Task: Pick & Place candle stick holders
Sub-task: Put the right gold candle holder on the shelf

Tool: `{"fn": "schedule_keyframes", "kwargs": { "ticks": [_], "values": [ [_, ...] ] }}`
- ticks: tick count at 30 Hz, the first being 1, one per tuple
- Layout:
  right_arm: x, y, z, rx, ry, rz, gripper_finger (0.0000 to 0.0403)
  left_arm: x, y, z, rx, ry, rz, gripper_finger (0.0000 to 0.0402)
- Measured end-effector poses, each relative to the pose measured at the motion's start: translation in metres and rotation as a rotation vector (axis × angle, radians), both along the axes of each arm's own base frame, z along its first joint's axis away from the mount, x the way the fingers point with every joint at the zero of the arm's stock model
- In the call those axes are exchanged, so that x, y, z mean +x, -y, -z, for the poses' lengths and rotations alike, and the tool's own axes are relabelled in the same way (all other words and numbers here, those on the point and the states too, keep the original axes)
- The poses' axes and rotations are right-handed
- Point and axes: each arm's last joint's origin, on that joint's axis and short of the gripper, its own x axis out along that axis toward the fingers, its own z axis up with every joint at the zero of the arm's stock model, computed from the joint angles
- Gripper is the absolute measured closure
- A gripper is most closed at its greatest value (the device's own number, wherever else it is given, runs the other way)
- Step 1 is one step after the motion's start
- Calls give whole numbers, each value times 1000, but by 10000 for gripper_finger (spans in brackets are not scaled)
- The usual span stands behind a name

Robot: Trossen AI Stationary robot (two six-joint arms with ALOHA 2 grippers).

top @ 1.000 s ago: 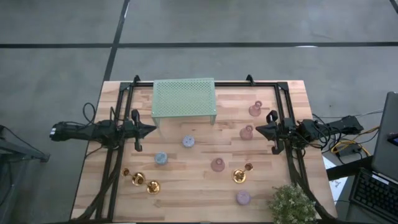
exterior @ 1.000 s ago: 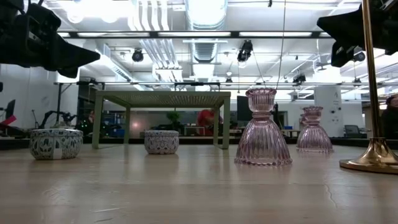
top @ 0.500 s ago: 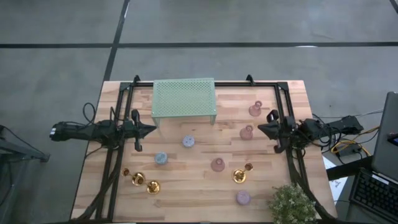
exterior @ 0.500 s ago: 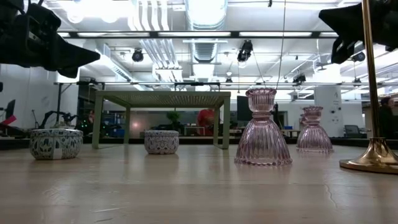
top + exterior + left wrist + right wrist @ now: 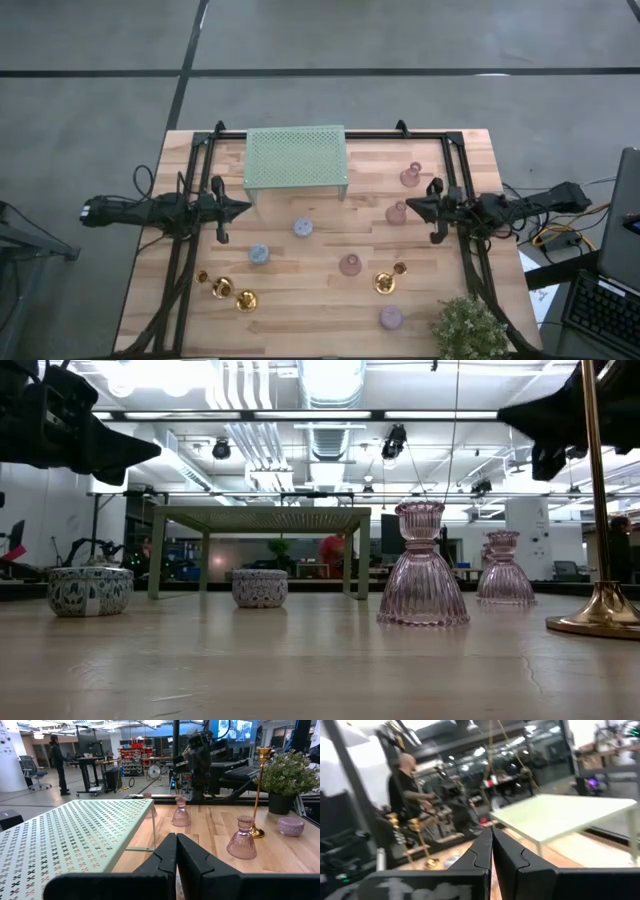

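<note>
Nine candle stick holders are sitting scattered across the pale wooden bench (image 5: 320, 300), none yet picked up. Three small pinkish ribbed glass holders (image 5: 398, 213) are standing toward my right side. Three small round blue-and-purple patterned holders (image 5: 302, 228) are lying through the middle and near edge. Three slender shiny gold candlesticks with round bases (image 5: 384, 283) are resting toward the near edge, two on my left and one on my right.

My right claw (image 5: 408, 207) is hovering just beside one pinkish glass holder, clenched and holding nothing. My left claw (image 5: 249, 208) is waiting by the pale green perforated metal rack (image 5: 296, 158), clenched and also holding nothing.

I am judging the risk this way: with my right claw clenched so close to the glass, pushing forward could knock the holder over. The tall gold candlestick nearby could topple if my arm brushes it. A bushy green potted plant (image 5: 468, 326) is crowding the near right corner.
</note>
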Motion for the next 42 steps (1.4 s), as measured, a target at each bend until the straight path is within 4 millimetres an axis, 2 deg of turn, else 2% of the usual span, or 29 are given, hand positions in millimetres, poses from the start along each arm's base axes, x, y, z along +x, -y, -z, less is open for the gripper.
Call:
{"fn": "schedule_keyframes", "kwargs": {
  "ticks": [7, 12, 18, 21, 28, 32, 37, 42],
  "values": [
    [11, 3, -11, -1, -145, 119, 394, 0, 0, 0, 0, 0, 0, 388],
    [16, 6, -33, -12, -315, 191, 394, 0, 0, 0, 0, 0, 0, 388],
    [12, 15, -58, 77, -520, 286, 394, 0, 0, 0, 0, 1, 0, 388],
    [9, 17, -67, 81, -566, 301, 394, 0, 0, 0, 0, 0, 0, 388],
    [9, 15, -76, 78, -577, 175, 380, 0, 0, 0, 0, 0, 0, 388],
    [10, 12, -75, 86, -587, 110, 341, 0, 0, 0, 0, 0, 0, 388],
    [11, 4, -66, 53, -648, -126, 286, 0, 0, 0, 0, 0, 0, 388],
    [20, -8, -52, 36, -660, -260, 248, 0, 0, 0, 0, 0, 0, 388]
  ]
}}
